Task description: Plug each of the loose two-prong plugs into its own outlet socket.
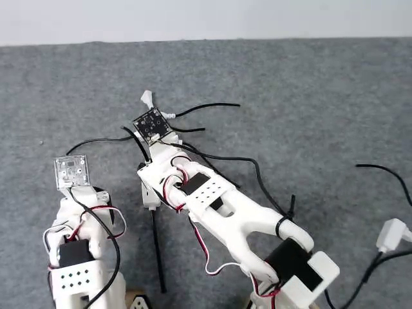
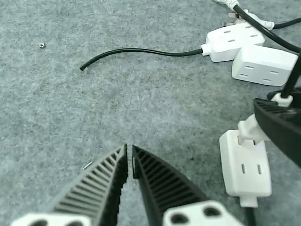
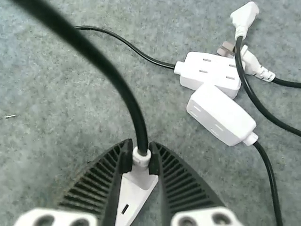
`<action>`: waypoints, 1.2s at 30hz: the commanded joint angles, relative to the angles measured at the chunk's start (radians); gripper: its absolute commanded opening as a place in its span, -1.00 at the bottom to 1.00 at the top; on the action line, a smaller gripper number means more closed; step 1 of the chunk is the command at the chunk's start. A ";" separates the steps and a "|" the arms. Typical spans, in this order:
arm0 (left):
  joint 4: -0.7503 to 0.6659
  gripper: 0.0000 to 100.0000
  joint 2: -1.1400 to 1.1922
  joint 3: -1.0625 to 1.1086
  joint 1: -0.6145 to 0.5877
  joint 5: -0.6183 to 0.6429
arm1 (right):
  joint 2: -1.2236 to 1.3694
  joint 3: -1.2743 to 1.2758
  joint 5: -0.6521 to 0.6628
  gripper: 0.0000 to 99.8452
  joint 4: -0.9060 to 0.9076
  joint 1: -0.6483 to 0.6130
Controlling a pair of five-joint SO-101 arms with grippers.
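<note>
1. The grey carpet (image 1: 322, 96) carried everything. We took as our landmark the near outlet block (image 2: 244, 165), which lay flat on it.
2. The right arm (image 1: 232, 206) stretched out over that block. The right gripper (image 3: 139, 146) was clamped on a white plug (image 3: 138, 179) near its cord end, and the plug's nose met the block's top face near its far end. We could not tell whether the prongs were fully home.
3. The left gripper (image 2: 129, 149) hovered beside the block without touching it, its jaws almost closed on nothing.
4. Beyond the block lay a middle outlet block (image 3: 221, 115) and a far outlet block (image 3: 209, 70), touching each other.
5. A loose plug (image 3: 247, 13) lay farther from the block than either of these.
6. We judged the step in hand to be seating the held plug. The push should run straight along the prongs with no twist. The block sat free on the carpet and would likely slide, so bracing its opposite end with the idle gripper seemed wise. The black cord (image 3: 108, 80) should stay slack.
</note>
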 commanded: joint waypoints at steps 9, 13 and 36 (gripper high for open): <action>-0.028 -0.97 -0.015 -0.022 -0.009 0.009 | -0.004 -0.032 0.017 -0.98 0.156 -0.038; -0.028 -0.97 -0.015 -0.022 -0.009 0.009 | -0.004 -0.032 0.044 -0.98 0.237 -0.038; -0.106 -0.91 -0.015 -0.065 -0.176 0.186 | -0.061 -0.160 -0.173 -0.44 0.568 -0.174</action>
